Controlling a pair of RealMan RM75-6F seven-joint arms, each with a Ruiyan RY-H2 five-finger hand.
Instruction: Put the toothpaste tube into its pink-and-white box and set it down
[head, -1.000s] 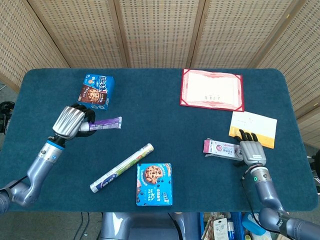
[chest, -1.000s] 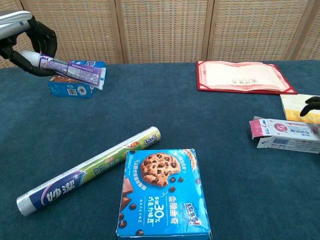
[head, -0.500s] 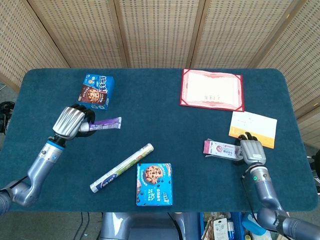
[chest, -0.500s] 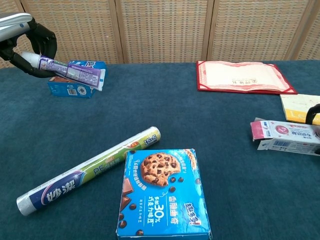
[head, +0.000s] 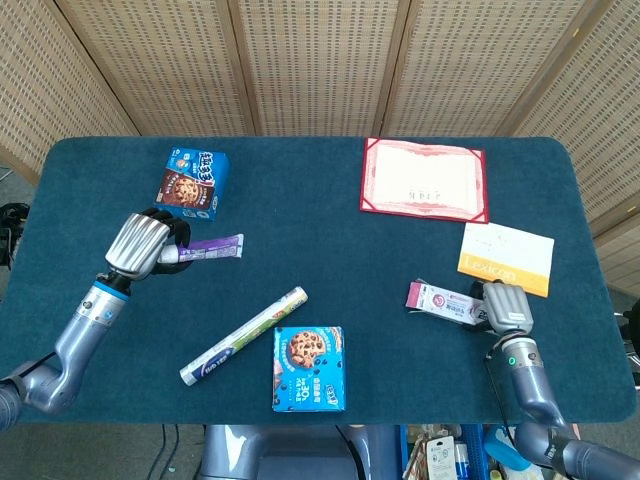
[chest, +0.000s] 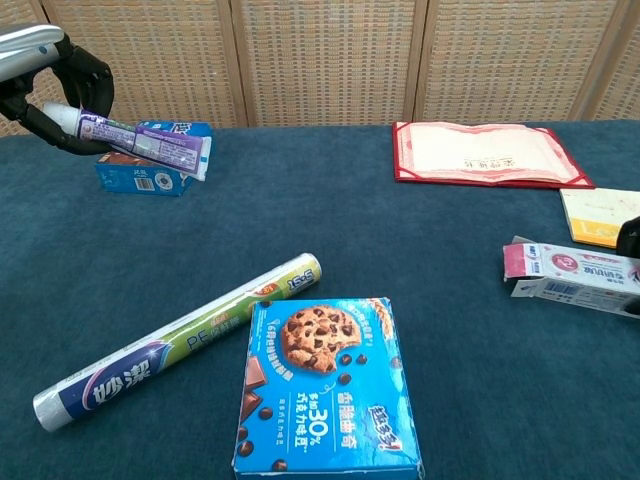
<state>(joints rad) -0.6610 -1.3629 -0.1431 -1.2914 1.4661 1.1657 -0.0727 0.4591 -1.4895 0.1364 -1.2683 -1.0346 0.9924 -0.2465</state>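
My left hand (head: 148, 245) is raised over the table's left side. It grips the cap end of the purple toothpaste tube (head: 212, 246), which points right. In the chest view the left hand (chest: 52, 82) is at the top left, and the toothpaste tube (chest: 150, 141) slants down toward the right. The pink-and-white box (head: 438, 298) lies flat on the right side, its open flap to the left. My right hand (head: 505, 307) has its fingers curled over the box's right end. In the chest view the pink-and-white box (chest: 568, 274) reaches the right edge, where only a dark bit of the right hand (chest: 631, 236) shows.
A roll of plastic wrap (head: 244, 336) and a blue cookie box (head: 309, 368) lie at the front centre. Another blue cookie box (head: 192, 184) stands behind the tube. A red certificate folder (head: 424, 178) lies at the back right. A yellow-and-white card (head: 506, 258) lies behind the right hand.
The right hand's fingers, spread over the box's end a second ago, have curled down onto it. The box has barely moved. The left hand and tube have stayed still.
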